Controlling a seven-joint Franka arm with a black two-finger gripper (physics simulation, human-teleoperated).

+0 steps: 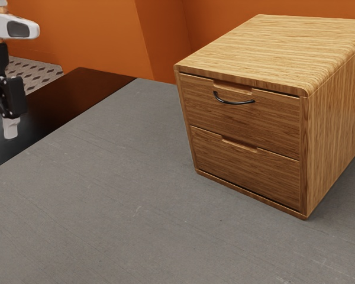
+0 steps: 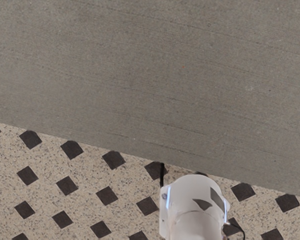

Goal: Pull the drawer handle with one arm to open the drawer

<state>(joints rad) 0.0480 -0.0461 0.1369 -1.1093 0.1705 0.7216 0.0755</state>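
The tool [image 1: 10, 125], its opening impossible to judge, hangs well apart from the black handle [image 1: 234, 101] of the top drawer [image 1: 248, 121]; a level, square approach would suit the pull.

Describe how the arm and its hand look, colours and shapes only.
In the exterior view, the arm has a smooth, rounded white shell with a dark grey oval patch on its side. The hand below it is a black, blocky piece that ends in a pale grey tip.
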